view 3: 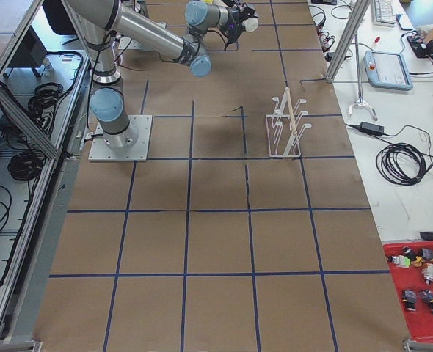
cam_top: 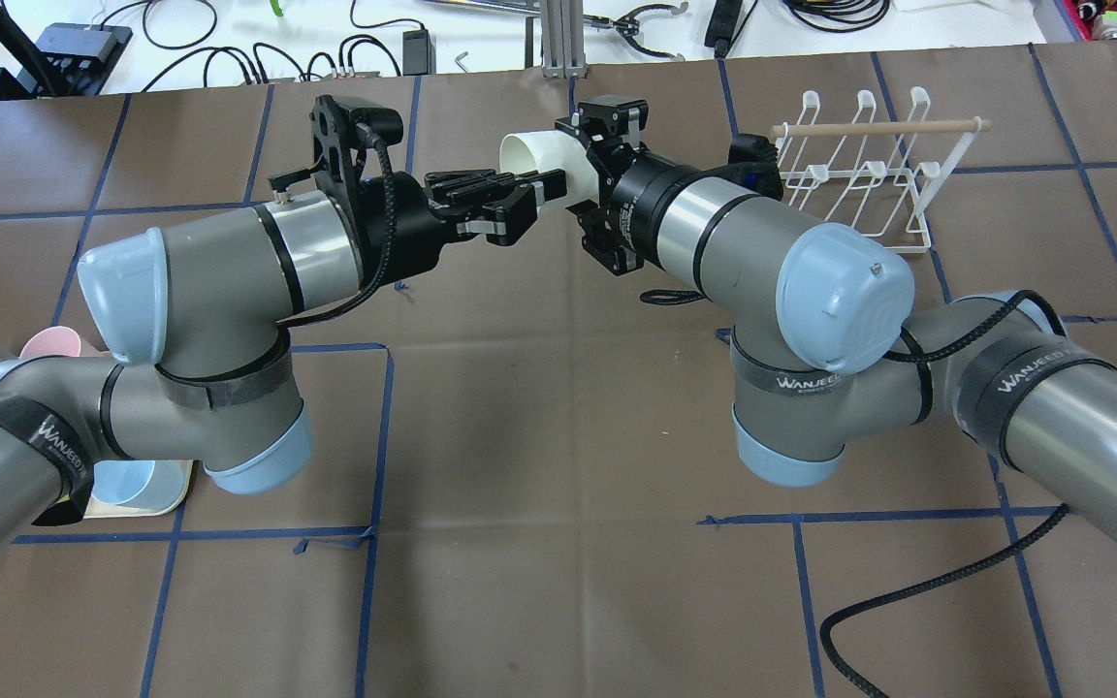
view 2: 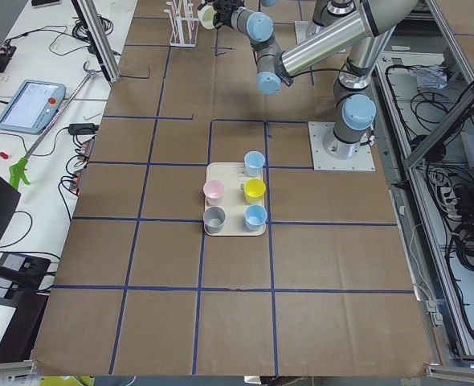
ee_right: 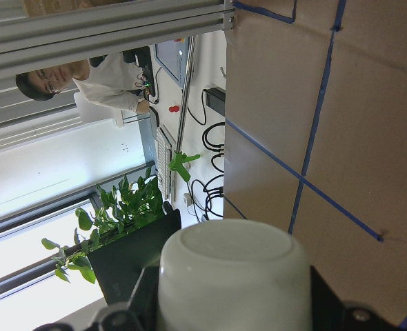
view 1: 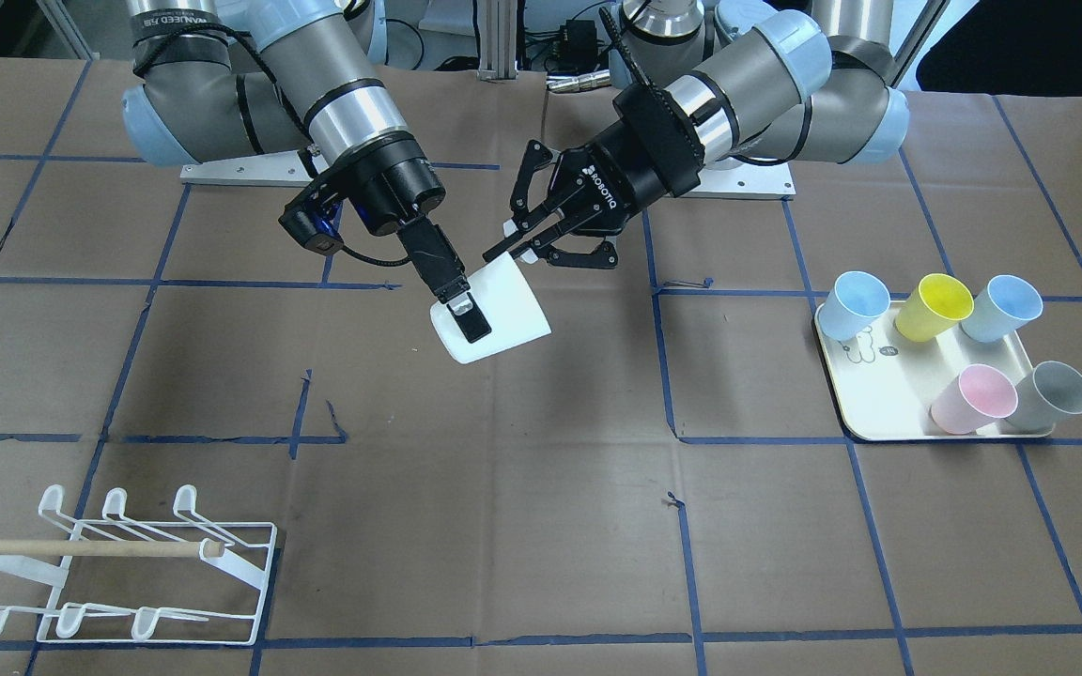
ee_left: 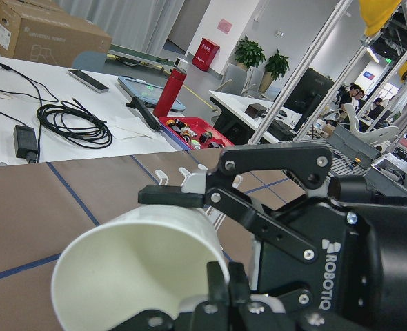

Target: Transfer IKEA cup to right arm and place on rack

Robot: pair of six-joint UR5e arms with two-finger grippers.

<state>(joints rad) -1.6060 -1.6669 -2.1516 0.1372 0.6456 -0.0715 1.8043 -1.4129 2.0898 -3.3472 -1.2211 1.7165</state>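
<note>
The white cup (view 1: 515, 308) is plain. The counter (view 1: 522, 526) is brown, crossed by a blue tape grid. The rack (view 1: 239, 570) is white wire with a pale wooden bar (view 1: 81, 547). The cream tray (view 1: 884, 394) carries a light-blue cup (view 1: 853, 305), a yellow cup (view 1: 931, 307), another light-blue cup (view 1: 999, 308), a pink cup (view 1: 973, 399) and a grey cup (view 1: 1050, 394).

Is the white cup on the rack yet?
No, the white cup is held in the air by the right gripper, well away from the rack at the table's corner.

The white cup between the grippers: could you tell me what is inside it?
One finger of the left gripper sits inside the white cup; otherwise bare wall. The gripper hides its bottom.
</note>
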